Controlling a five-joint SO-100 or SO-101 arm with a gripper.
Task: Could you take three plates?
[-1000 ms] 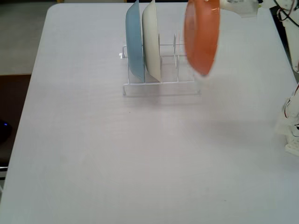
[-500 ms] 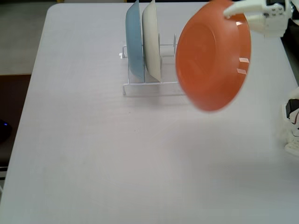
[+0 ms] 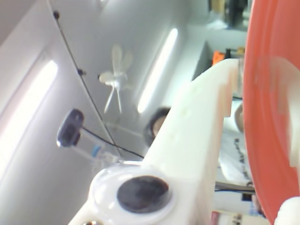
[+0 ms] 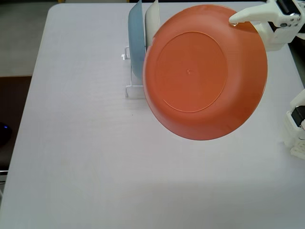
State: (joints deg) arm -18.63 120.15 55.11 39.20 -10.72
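Observation:
An orange plate [image 4: 205, 71] hangs in the air above the table, its underside turned toward the fixed view's camera. My gripper [image 4: 237, 21] is shut on its upper right rim; one white finger [image 4: 248, 16] shows, the other is hidden behind the plate. In the wrist view the orange plate [image 3: 267, 117] fills the right side, pinched by my gripper [image 3: 248, 89] against the white finger [image 3: 206, 131]. A cream-white plate [image 4: 152, 16] stands upright in the white wire rack [image 4: 128, 89], mostly hidden behind the orange one. A light blue plate [image 4: 136, 43] stands just left of it.
The rack sits at the far middle of the white table [image 4: 71, 143]. White parts of the arm's base [image 4: 298, 131] stand at the right edge. The table's left edge borders the floor. The wrist view looks up at ceiling lights and a fan [image 3: 117, 77].
The orange plate has come away from the rack, risen toward the camera and turned from edge-on to showing its full underside. The gripper moved with it.

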